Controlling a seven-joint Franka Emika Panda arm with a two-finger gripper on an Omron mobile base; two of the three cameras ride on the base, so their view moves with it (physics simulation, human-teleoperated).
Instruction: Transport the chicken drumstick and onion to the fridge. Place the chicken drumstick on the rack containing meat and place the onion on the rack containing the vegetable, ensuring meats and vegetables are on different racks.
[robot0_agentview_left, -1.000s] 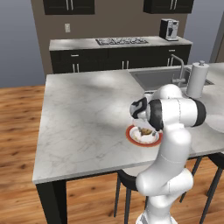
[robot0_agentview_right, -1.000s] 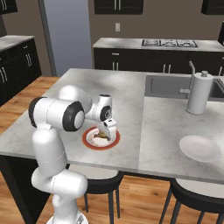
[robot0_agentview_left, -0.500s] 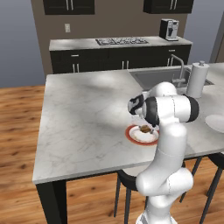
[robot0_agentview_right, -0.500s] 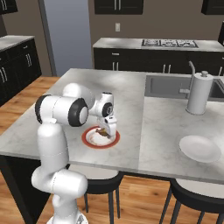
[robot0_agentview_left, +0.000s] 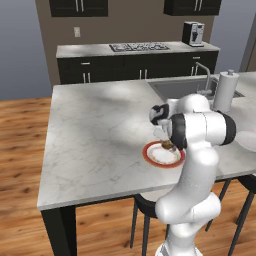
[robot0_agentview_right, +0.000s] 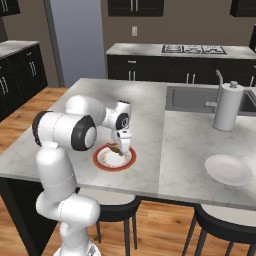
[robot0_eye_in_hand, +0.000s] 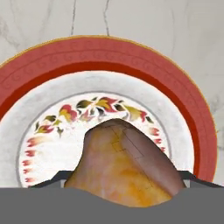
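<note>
The chicken drumstick (robot0_eye_in_hand: 127, 166), golden-brown with an orange tint, sits between my finger tips just over a red-rimmed plate (robot0_eye_in_hand: 109, 52). My gripper (robot0_agentview_left: 165, 141) points down at the plate (robot0_agentview_left: 150, 156) on the marble island and is shut on the drumstick (robot0_agentview_left: 167, 146). From the right side, the gripper (robot0_agentview_right: 120, 145) hangs low over the plate (robot0_agentview_right: 102, 161) with the drumstick (robot0_agentview_right: 116, 148) at its tips. Whether the drumstick touches the plate I cannot tell. The onion and the fridge are out of view.
A paper towel roll (robot0_agentview_right: 227, 106) stands by the sink (robot0_agentview_right: 190, 97) at the far right of the island. A plain white plate (robot0_agentview_right: 228, 170) lies near the island's front right edge. Stools stand under the front edge.
The arm's elbow has swung a little sideways while the hand stays low over the red-rimmed plate. The drumstick stays under the gripper.
</note>
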